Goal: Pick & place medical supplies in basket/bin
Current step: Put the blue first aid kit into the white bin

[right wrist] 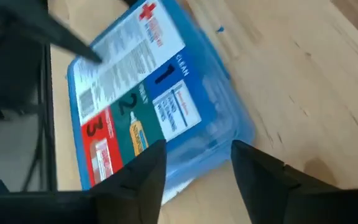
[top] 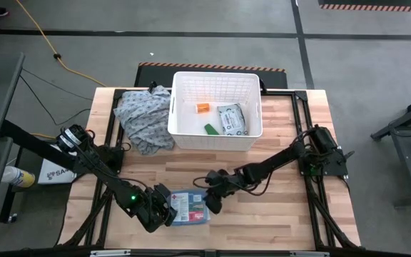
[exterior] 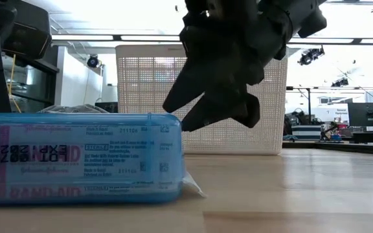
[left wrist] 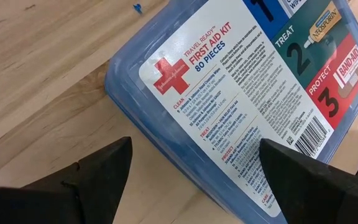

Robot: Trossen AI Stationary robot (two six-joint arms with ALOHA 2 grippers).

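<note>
The left gripper [left wrist: 194,177], fingers spread, is over the first-aid box's left edge; it should centre, then close squarely.

Wooden butcher-block table [top: 277,214], and here's what's resting on it: the white slatted basket [top: 216,135] at the far middle, a grey-blue patterned cloth heap [top: 143,118] touching the basket's left wall, and down at the near edge the blue first-aid kit box [top: 190,207], lying flat, label up.
</note>
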